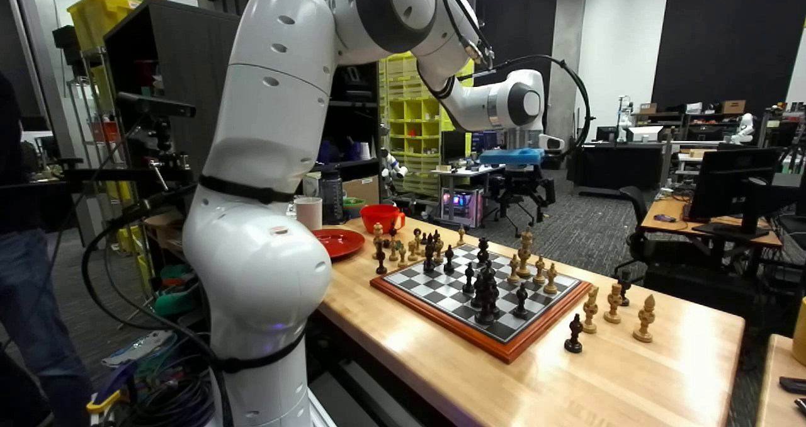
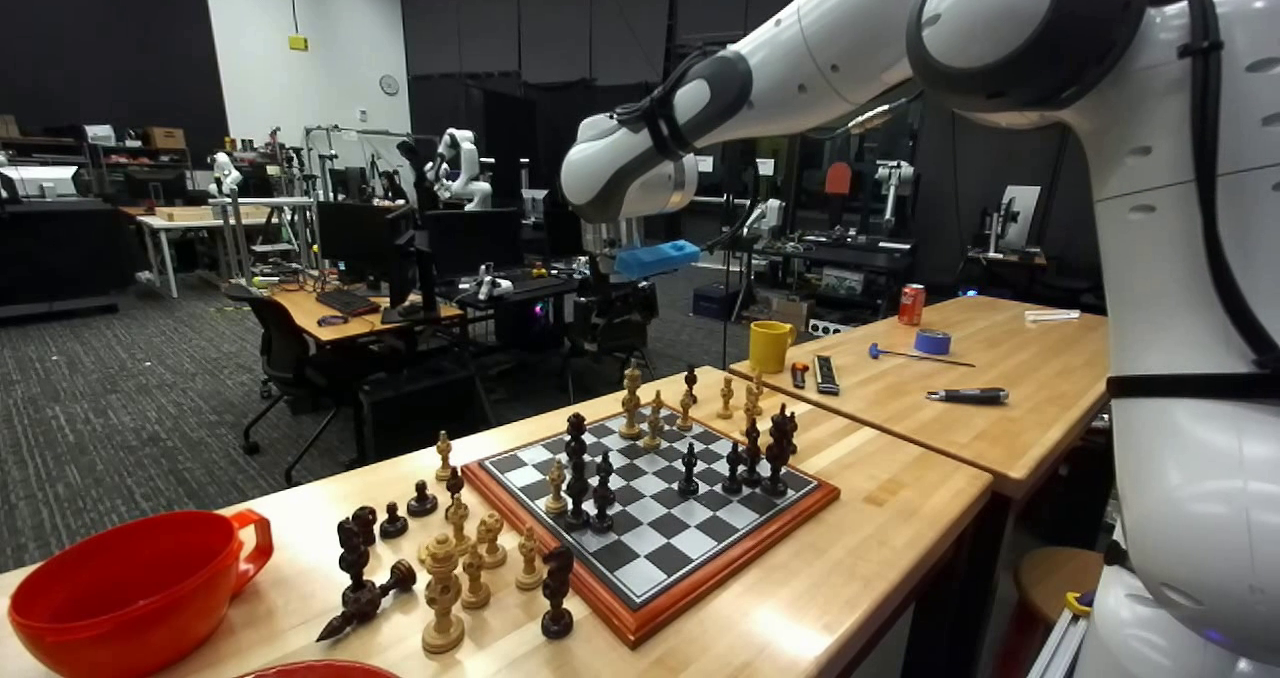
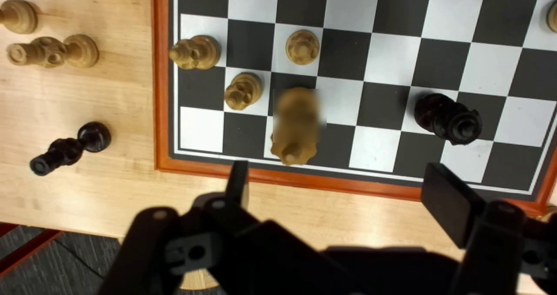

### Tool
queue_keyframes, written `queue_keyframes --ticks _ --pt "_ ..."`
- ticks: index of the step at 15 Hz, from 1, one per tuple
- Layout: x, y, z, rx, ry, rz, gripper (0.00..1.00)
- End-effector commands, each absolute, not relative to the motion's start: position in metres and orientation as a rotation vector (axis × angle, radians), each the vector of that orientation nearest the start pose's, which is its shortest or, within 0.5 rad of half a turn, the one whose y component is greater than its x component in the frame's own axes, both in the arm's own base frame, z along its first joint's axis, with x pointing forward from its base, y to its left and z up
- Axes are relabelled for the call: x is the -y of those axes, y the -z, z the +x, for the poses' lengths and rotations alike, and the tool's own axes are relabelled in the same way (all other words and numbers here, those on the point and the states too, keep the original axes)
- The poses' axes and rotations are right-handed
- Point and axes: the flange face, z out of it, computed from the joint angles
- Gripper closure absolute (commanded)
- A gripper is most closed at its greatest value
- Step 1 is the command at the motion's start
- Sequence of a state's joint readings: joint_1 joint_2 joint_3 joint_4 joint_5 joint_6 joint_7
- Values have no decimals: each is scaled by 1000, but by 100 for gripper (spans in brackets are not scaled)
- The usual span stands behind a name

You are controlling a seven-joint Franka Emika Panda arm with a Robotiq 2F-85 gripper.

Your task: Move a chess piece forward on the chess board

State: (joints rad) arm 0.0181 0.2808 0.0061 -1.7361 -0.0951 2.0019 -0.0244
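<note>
The chess board (image 1: 466,334) lies on the wooden table with dark and light pieces standing on it. Its reddish-brown border also shows in the other views (image 2: 720,568) (image 3: 348,189). A tall light chess piece (image 1: 525,254) stands near one board edge; it also shows in an exterior view (image 2: 630,403) and, partly blurred, in the wrist view (image 3: 295,151). A tall dark piece (image 3: 448,119) stands on the same side. My gripper (image 3: 337,169) is open and empty, fingers wide apart. In both exterior views the gripper (image 1: 529,216) (image 2: 612,343) hangs above the board's edge side, over the tall light piece.
Loose pieces stand on the table off both ends of the board, such as a dark one (image 1: 573,334) and a light one (image 2: 442,598). A red bowl (image 2: 130,588) and red plate (image 1: 340,243) stand beyond one end. A second table holds a yellow mug (image 2: 770,346).
</note>
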Motion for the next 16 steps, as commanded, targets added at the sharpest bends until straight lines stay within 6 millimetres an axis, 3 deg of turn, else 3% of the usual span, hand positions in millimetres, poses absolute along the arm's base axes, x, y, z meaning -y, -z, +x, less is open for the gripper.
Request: queue_keyframes --ticks 1,13,14,16 --pt "-5 -413 636 144 -62 -3222 0" --pt "11 -392 643 117 -114 -3211 0" --pt "12 -392 643 117 -113 -3211 25" --pt "12 -393 644 125 -104 -3208 32"
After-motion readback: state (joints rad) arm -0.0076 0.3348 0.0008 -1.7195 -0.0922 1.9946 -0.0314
